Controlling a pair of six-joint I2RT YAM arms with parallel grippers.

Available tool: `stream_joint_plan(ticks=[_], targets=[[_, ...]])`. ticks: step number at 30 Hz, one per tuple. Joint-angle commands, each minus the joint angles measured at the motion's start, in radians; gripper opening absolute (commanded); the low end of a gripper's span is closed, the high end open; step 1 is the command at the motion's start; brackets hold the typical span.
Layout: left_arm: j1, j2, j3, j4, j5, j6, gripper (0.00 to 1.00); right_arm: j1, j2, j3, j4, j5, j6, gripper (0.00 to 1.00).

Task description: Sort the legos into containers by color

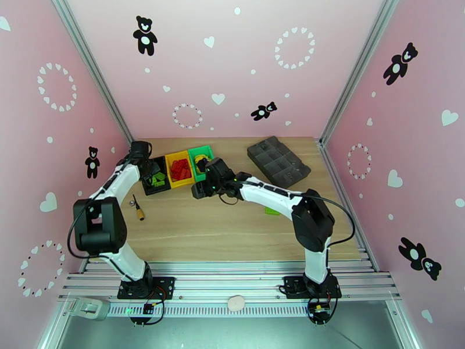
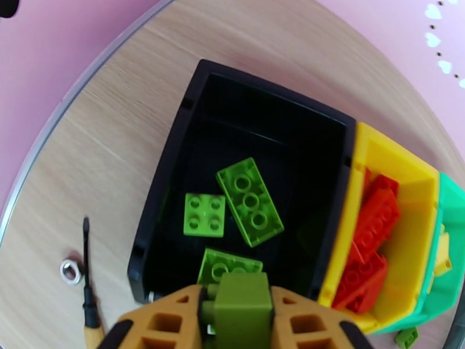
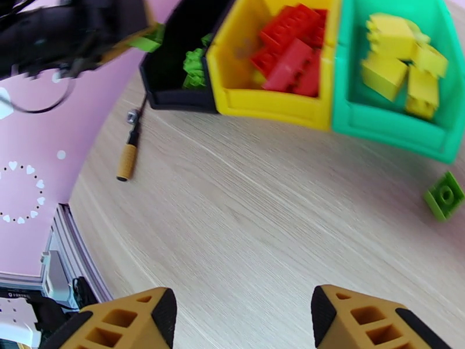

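Although nearly finished, apparently needs three more drops. Shows greens (image 2: 250, 202) in black bin (image 2: 174, 146), reds (image 3: 290, 59) in yellow bin (image 3: 273, 106), yellows (image 3: 401, 59) in green bin (image 3: 395, 126). Clamps held green lego (image 2: 243, 303) in left pincer (image 2: 241, 295) above black bin. Leaves right pincer (image 3: 244, 312) half-spread, empty, over desk (image 3: 261, 216) near loose green lego (image 3: 444, 196).

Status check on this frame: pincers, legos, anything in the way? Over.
Left pincer shut on green lego at black bin. Right pincer open, empty, above bare table. Loose lego, green, near green bin. Screwdriver beside bins, not blocking.
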State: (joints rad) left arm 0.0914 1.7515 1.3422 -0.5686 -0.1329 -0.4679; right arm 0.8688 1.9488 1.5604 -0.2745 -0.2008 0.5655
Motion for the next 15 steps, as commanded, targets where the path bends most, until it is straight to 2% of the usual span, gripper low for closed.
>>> stream_joint_plan(ticks=[1,4,6,8,10,15], targets=[[0.016,0.051,0.069,-0.021,0.025,0.001,0.3,0.002,0.035,0.057,-0.052,-0.008,-0.009,0.66],[0.017,0.097,0.113,-0.036,0.035,0.007,0.37,0.002,0.032,0.061,-0.066,0.011,-0.02,0.66],[0.017,0.105,0.112,-0.027,0.049,0.004,0.5,0.001,0.025,0.056,-0.078,0.032,-0.033,0.66],[0.017,0.097,0.094,-0.009,0.06,-0.007,0.67,-0.003,0.013,0.04,-0.087,0.052,-0.044,0.67],[0.016,0.084,0.073,0.008,0.071,-0.016,0.75,-0.012,0.004,0.018,-0.085,0.062,-0.047,0.68],[0.006,0.021,0.014,0.039,0.087,-0.03,0.78,-0.04,-0.021,-0.042,-0.085,0.101,-0.059,0.73]])
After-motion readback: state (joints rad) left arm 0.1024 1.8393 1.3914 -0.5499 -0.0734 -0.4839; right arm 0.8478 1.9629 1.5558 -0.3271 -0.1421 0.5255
